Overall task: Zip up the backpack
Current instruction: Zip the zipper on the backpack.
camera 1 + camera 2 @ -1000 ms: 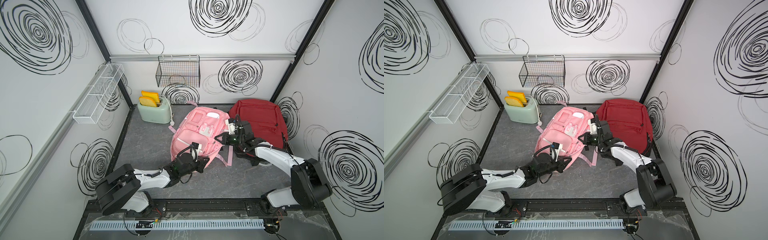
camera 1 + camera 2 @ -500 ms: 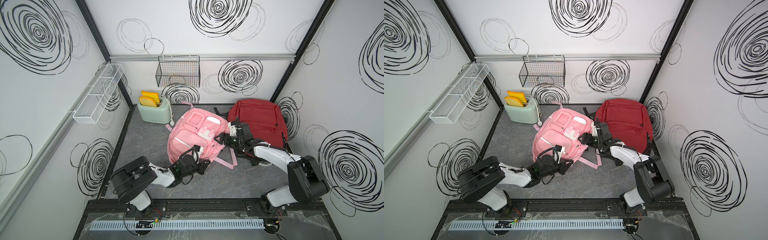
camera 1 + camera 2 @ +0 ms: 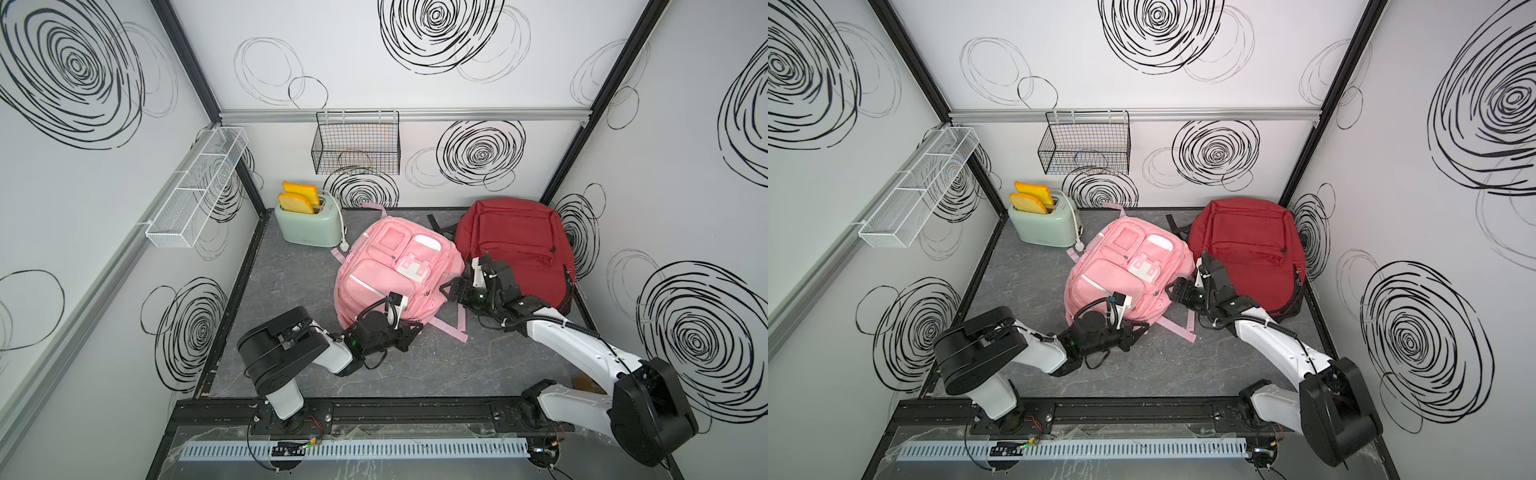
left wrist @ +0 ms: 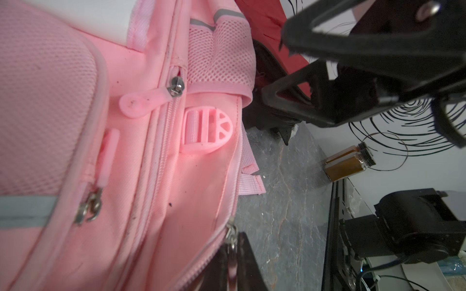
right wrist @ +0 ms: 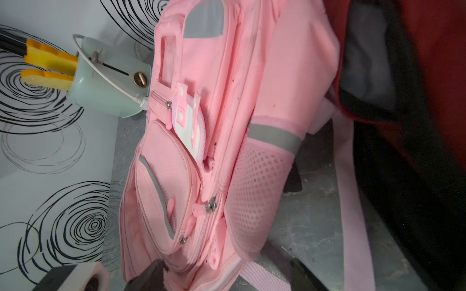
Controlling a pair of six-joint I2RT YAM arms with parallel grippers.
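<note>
The pink backpack (image 3: 386,266) (image 3: 1121,262) lies face up mid-table in both top views. My left gripper (image 3: 409,330) (image 3: 1136,330) sits at its near bottom edge. In the left wrist view the left gripper (image 4: 233,241) is shut on a pink zipper pull whose metal slider (image 4: 230,234) shows just past the fingertips. Another zipper slider (image 4: 176,87) sits higher on the pack's side, its track closed below it. My right gripper (image 3: 451,289) (image 5: 227,274) stands open beside the pack's right side, with the pack's bottom corner and a strap between its spread fingers (image 5: 151,273), gripping nothing.
A red backpack (image 3: 515,241) lies at the back right, touching the pink one. A mint toaster (image 3: 309,222) with two toast slices stands at the back left. A black wire basket (image 3: 355,147) and a white wire shelf (image 3: 195,195) hang on the walls. One spice jar stands at the front right.
My right gripper has opened and let go of the pink backpack's side. The left gripper has stayed at the pack's near edge, still shut, and the pack has shifted.
</note>
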